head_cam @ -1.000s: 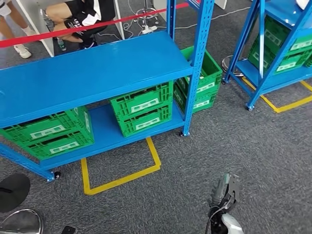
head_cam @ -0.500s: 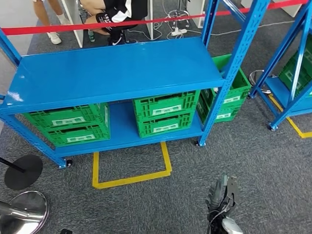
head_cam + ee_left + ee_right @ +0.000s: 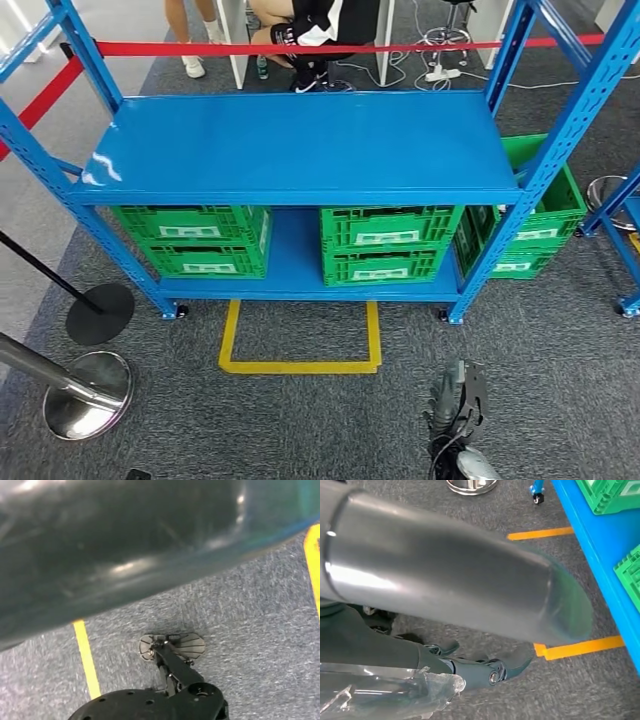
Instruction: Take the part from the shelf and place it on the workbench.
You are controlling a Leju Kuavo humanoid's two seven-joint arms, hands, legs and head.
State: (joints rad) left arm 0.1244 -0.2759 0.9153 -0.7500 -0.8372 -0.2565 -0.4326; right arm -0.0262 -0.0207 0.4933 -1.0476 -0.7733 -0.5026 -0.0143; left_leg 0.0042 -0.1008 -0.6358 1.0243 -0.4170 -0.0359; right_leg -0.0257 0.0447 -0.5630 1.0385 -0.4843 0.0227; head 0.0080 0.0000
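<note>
Grey carpet, blue shelf (image 3: 302, 150), green crates (image 3: 385, 245)

Green crates (image 3: 385, 243) under blue board; red barrier tape (image 3: 302, 47) behind.

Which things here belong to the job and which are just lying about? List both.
Job: blue shelf; green crates on its lower level, which may hold the part; right hand.
Lying about: silver stanchion base; red barrier tape; yellow floor marking; person behind.
</note>
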